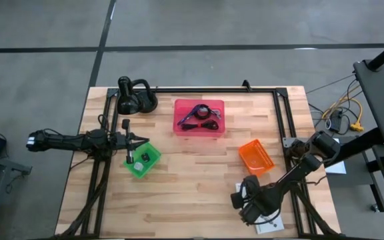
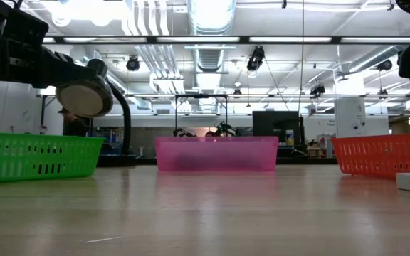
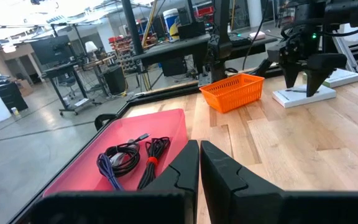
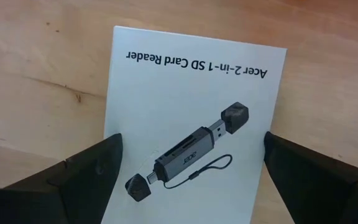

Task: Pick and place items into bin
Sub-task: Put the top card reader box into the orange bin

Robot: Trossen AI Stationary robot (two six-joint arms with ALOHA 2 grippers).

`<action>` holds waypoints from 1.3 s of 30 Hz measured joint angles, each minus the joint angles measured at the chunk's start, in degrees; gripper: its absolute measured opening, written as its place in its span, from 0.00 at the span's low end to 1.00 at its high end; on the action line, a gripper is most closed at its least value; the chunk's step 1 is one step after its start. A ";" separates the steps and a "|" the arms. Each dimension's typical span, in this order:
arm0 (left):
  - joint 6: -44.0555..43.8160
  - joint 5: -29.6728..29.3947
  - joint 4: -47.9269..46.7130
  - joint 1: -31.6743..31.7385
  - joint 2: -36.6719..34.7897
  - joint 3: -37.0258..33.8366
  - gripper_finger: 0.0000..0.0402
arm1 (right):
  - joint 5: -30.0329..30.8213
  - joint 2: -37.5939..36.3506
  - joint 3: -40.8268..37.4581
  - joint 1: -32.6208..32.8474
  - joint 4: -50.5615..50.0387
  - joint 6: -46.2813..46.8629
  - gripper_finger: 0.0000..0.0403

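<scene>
Presently the right gripper (image 4: 188,177) stands with its two dark, wedge-shaped fingers spread wide, one on each side of a flat white packet (image 4: 191,118); it holds nothing. The packet is a smooth rectangular card box printed with a card reader and black lettering, lying on the pale, grained wooden table (image 1: 199,180) near its front right corner. Just beyond it sits a small orange bin (image 1: 255,157) of lattice plastic. At the table's middle back, a pink tray (image 1: 199,117), smooth-walled and rectangular, contains the black coiled cable (image 3: 124,155) and the purple cable (image 3: 106,171), tangled together. The left gripper (image 3: 199,163) is fully closed and empty, its matte black fingers pressed together above the green mesh bin (image 1: 143,159) at the left.
</scene>
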 joint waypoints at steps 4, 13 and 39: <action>0.00 0.00 0.11 0.00 0.30 0.00 0.00 | -0.03 -0.05 -0.23 0.11 0.35 0.02 0.91; 0.00 -0.01 0.13 0.00 0.28 0.00 0.00 | -0.26 -0.23 -0.34 0.27 -0.51 -1.60 0.68; 0.00 0.01 0.12 0.00 0.29 0.00 0.00 | -2.59 -7.28 -1.04 0.35 -8.53 -7.47 0.66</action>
